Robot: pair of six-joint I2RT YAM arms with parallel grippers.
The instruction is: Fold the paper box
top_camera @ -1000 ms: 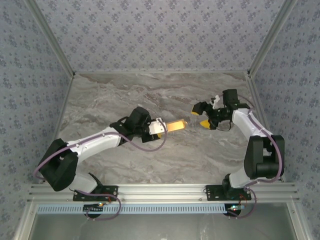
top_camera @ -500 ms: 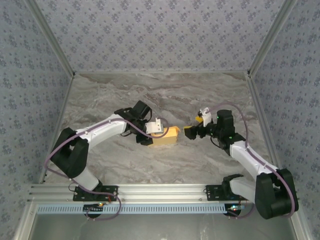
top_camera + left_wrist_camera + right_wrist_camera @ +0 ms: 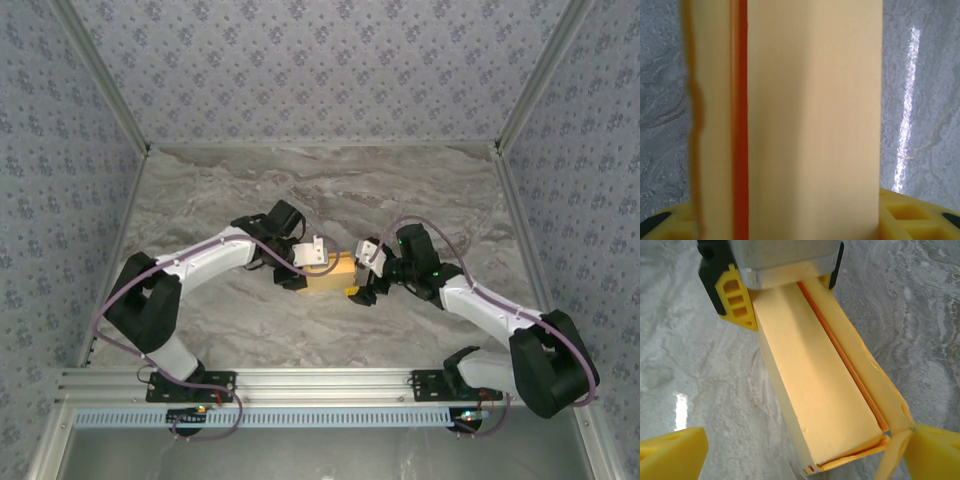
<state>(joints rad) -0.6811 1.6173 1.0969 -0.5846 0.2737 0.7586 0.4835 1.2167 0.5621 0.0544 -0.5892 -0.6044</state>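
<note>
1. Since a second ago the right claw [image 3: 362, 272] has moved a little to the left and toward the near side of the counter [image 3: 330, 190] and now stands just at the end of the paper box [image 3: 335, 274]; the left arm has also brought the box lower and nearer to the middle
2. From above, the paper box lies in the middle of the counter, between the two claws, and its long axis goes from left to right, from one claw to the other
3. Left claw [image 3: 305, 268] appears closed on the left end of the box: in the right wrist view the box [image 3: 815, 395] comes out from between the pads of this claw [image 3: 785, 295], and in the left wrist view the card [image 3: 810, 115] runs straight away from the claw [image 3: 785, 225]
4. Right claw [image 3: 800, 455] is wide open and holds nothing; its yellow fingers [image 3: 675, 450] stand on both sides of the near end of the box
5. On this near end a loose end flap [image 3: 892, 450] is not yet closed, and it seems to touch one finger
6. My judgement: the box points directly into the open right claw, so the right arm is the nearer one for pressing this flap, while the left claw keeps the other end
</note>
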